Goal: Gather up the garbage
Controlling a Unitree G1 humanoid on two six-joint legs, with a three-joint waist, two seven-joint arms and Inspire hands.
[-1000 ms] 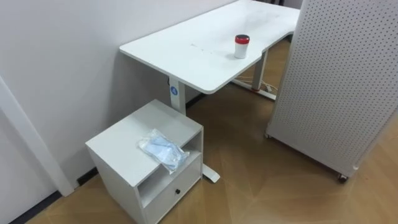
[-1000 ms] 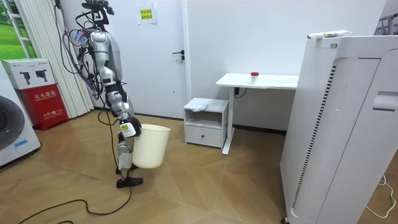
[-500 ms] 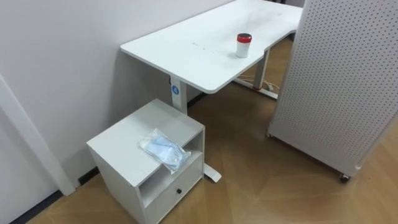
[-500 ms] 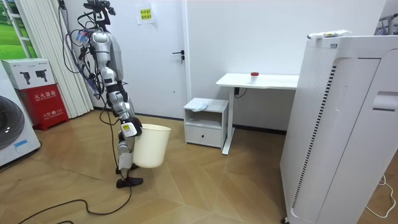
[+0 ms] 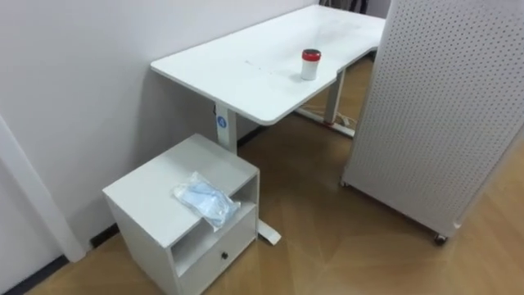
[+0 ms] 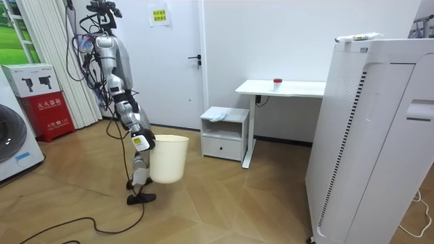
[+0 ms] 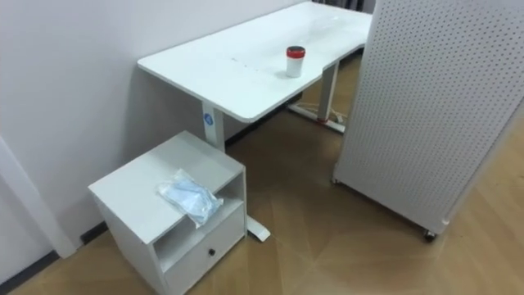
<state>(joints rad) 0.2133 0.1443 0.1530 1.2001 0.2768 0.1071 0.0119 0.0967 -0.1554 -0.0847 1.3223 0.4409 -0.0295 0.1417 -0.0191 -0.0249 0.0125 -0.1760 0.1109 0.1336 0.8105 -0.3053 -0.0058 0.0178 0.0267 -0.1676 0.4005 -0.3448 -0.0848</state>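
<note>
A crumpled, pale bluish wrapper [image 5: 205, 201] lies on the white cabinet [image 5: 147, 197], at its front edge. A small white cup [image 5: 309, 64] with a red lid stands upright on the tabletop [image 5: 246, 70]. A cream bin [image 6: 168, 158] hangs upright beside the robot, off the floor.

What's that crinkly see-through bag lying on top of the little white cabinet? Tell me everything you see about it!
The crumpled clear plastic bag looks thin and wrinkly, see-through with a pale blue tint, as if something light blue is bunched inside. It lies slack and flattened on top of the small white cabinet, towards the front, above the open shelf, with one end at or just over that edge. Only the cabinet top touches it. What is inside cannot be made out.
</note>
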